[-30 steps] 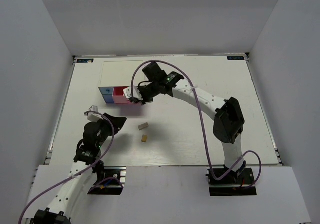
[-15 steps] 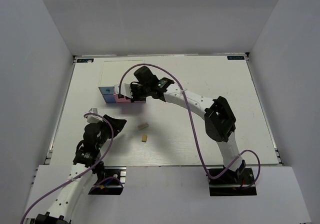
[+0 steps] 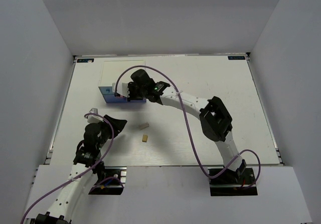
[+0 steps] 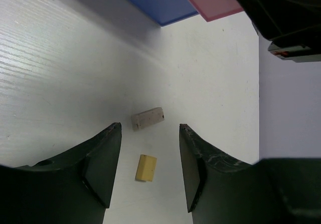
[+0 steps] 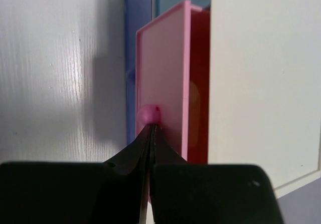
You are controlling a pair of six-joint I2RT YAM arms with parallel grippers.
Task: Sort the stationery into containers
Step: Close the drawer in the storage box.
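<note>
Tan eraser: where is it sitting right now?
In the top view the tan eraser lies on the table left of centre, just nearer the arm bases than the grey-white eraser and right of the left claw.

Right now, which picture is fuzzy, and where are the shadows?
Right wrist view: the black right claw looks fuzzy up close, and the white table shines. Left wrist view: sharp; a shadow lies beside the blue plastic drawer front. Top view: even light.
</note>
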